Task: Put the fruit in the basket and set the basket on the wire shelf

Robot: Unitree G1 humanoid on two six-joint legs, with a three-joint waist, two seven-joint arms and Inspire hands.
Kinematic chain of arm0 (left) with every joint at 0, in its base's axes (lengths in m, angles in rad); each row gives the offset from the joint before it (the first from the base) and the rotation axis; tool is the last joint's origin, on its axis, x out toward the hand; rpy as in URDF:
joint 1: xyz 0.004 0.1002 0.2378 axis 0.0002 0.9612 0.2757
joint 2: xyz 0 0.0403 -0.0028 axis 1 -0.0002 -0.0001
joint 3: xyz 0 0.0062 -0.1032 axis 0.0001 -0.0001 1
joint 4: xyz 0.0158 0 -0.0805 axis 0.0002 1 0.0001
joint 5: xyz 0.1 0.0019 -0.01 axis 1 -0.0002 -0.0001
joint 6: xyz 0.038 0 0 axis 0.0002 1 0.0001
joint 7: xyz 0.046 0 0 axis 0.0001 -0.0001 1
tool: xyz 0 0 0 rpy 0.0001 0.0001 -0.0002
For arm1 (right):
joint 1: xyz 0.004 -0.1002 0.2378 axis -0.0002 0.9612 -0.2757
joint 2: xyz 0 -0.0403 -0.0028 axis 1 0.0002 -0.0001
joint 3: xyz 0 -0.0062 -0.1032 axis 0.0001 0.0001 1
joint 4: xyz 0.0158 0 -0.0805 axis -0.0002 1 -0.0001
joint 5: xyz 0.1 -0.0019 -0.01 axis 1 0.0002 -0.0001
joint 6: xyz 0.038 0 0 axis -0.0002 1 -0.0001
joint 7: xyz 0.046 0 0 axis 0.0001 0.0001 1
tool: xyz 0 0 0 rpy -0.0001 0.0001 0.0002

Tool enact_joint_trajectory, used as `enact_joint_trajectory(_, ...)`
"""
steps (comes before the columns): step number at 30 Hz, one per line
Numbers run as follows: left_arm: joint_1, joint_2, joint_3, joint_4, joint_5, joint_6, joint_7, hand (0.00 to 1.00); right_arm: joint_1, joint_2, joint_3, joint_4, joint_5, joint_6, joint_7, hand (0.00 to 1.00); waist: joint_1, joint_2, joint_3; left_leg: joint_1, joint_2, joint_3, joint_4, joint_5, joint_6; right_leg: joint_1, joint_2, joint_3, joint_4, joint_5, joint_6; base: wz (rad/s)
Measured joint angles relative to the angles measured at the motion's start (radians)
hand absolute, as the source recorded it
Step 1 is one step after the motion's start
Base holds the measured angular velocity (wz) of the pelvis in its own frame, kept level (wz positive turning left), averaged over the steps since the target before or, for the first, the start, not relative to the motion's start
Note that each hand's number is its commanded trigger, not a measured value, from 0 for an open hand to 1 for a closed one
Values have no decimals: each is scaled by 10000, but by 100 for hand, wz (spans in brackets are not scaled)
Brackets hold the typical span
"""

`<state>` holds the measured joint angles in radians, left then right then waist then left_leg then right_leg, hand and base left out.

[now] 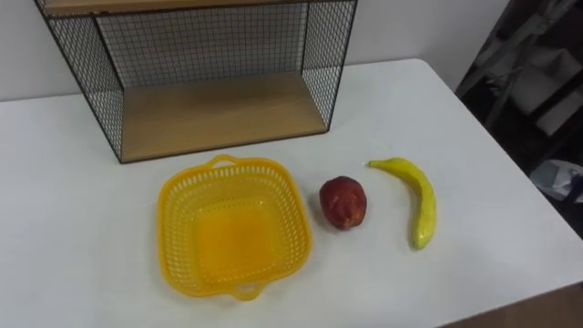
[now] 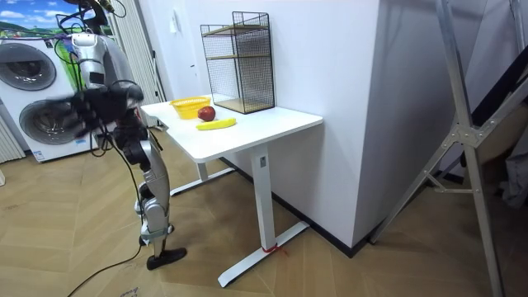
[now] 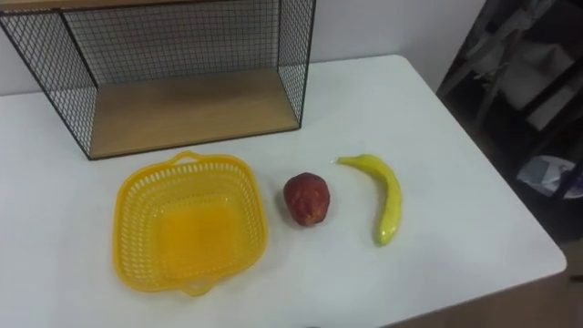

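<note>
A yellow plastic basket (image 1: 234, 228) with nothing in it sits on the white table (image 1: 55, 200), near the front. To its right lies a dark red apple (image 1: 342, 202), and further right a yellow banana (image 1: 415, 197), both on the tabletop. Behind the basket stands the black wire shelf (image 1: 209, 109) with a bare wooden bottom board. In the room view I stand at the table's end on that view's left. A dark blurred arm, which looks like my right (image 2: 82, 111), is held at chest height, short of the table.
The table's right edge (image 1: 537, 196) drops off beside the banana, with dark clutter on the floor beyond. Washing machines (image 2: 37, 91) stand behind me in the room view. A white wall backs the shelf.
</note>
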<state>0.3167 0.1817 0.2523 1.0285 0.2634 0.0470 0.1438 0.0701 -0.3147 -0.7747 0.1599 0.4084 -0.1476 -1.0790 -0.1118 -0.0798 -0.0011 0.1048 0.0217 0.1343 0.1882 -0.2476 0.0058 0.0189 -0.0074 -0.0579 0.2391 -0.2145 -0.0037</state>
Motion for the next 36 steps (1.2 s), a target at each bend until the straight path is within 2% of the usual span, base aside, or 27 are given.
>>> enact_joint_trajectory(3, -35, 9, -33, -6, 56, -45, -72, 0, 12, -87, 407, -1222, -216, -65, 254, 0, 106, -28, 32, -43, -1, 7, 12, 0, 0, -7, -12, -23, -27, -2, 3, 1)
enact_joint_trajectory(5, -37, 89, -242, 22, 58, -53, -180, 0, 12, -98, 985, -1665, -478, -75, 790, 0, 201, -18, 74, -41, 0, 7, 15, 0, 0, -7, -14, -40, -28, -1, 2, 0)
enact_joint_trajectory(7, -73, 89, -243, 101, 52, -119, -320, 0, 13, -98, 1292, -1756, -968, -67, 1354, 0, 339, -54, 60, -36, 1, 35, 10, 0, 0, -12, -12, -7, -52, 0, 4, -4)
enact_joint_trajectory(9, -39, 91, -243, 113, 39, -128, -427, 0, 12, -111, 1669, -1973, -1037, -65, 1968, 0, 420, -33, 82, -38, 2, 41, 3, 0, 0, -22, -9, 7, -52, 0, 4, -2)
enact_joint_trajectory(10, 1, 91, -292, 121, 41, -127, -453, 0, 13, -112, 2024, -2126, -1035, -51, 2417, 0, 433, -31, 81, -35, 5, 41, 0, 0, 0, -21, -5, 6, -58, 1, 3, 0)
enact_joint_trajectory(11, 14, 79, -308, 150, 42, -130, -480, 0, 16, -109, 2349, -2258, -1032, -27, 2913, 0, 431, 37, 22, -20, 6, 42, -2, 0, 0, -16, -1, 14, -48, 5, 0, 0)
enact_joint_trajectory(13, 27, 74, -339, 158, 45, -129, -495, 0, 16, -109, 2752, -2513, -1032, 80, 3626, 0, 511, 79, 16, -27, 11, 30, -6, 0, 0, 10, 2, 4, -7, 15, -3, 0)
enact_joint_trajectory(16, 23, 78, -345, 142, 58, -148, -510, 0, 24, -110, 3318, -2902, -1038, 142, 4859, 0, 643, 101, 17, -39, 23, 16, -9, 0, 0, 39, 7, -10, -19, 31, -12, 1)
enact_joint_trajectory(19, 30, 72, -421, 148, 61, -139, -674, 0, 49, -112, 3890, -2901, -1037, 214, 6205, 0, 696, 90, 67, 78, 36, -23, -9, 0, -1, 241, -7, -124, -34, 37, -17, 7)
enact_joint_trajectory(23, -96, 53, -505, 107, 152, -131, -880, 0, 50, -115, 4542, -2738, -1532, 461, 7858, 0, 906, 124, 76, 127, 45, -7, 7, 0, -1, 313, -27, -191, -46, 50, -26, 2)
enact_joint_trajectory(27, -64, 53, -504, 109, 325, -115, -946, 0, 50, -118, 4869, -2219, -2064, 560, 8808, 0, 1088, 145, 65, 164, 46, -8, 33, 0, -1, 325, -44, -249, -21, 67, -35, 0)
enact_joint_trajectory(30, -67, 54, -518, 109, 322, -105, -946, 0, 68, -117, 5236, -2006, -2118, 843, 9291, 0, 1158, 164, 58, 222, 46, -9, 38, 0, -1, 341, -45, -262, 2, 68, -36, 0)
enact_joint_trajectory(36, -68, 57, -642, 141, 324, -103, -969, 0, 68, -113, 5914, -1926, -2978, 846, 10334, 0, 1201, 184, 42, 222, 44, -10, 51, 0, -1, 396, -45, -262, 1, 68, -36, 0)
